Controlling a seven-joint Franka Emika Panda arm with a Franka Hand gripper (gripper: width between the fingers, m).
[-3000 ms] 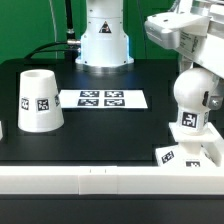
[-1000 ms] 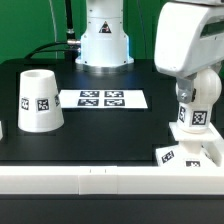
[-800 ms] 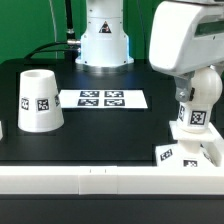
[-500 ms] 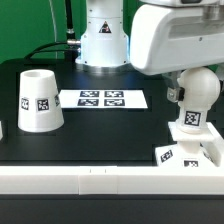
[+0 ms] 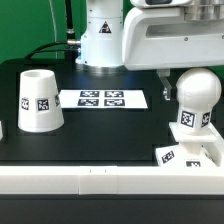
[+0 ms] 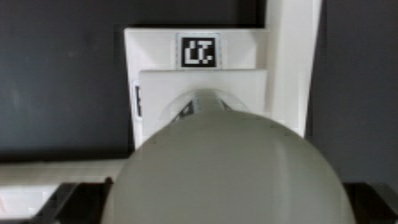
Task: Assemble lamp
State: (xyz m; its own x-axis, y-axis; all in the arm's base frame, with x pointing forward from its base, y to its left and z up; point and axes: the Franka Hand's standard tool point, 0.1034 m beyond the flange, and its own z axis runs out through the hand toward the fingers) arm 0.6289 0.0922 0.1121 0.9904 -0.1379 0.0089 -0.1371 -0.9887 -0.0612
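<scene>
bulb (image 5: 197,92): smooth white plastic | shade (image 5: 33,84): smooth white plastic | table (image 5: 110,126): matt black

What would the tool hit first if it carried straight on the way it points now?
The bulb: it fills the wrist view straight ahead, standing on the base. The tool is gripping the bulb, so it is touching the bulb already.

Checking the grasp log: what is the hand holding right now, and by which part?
The rounded white plastic bulb, by its rounded upper part; it stands on the flat white square base.
</scene>
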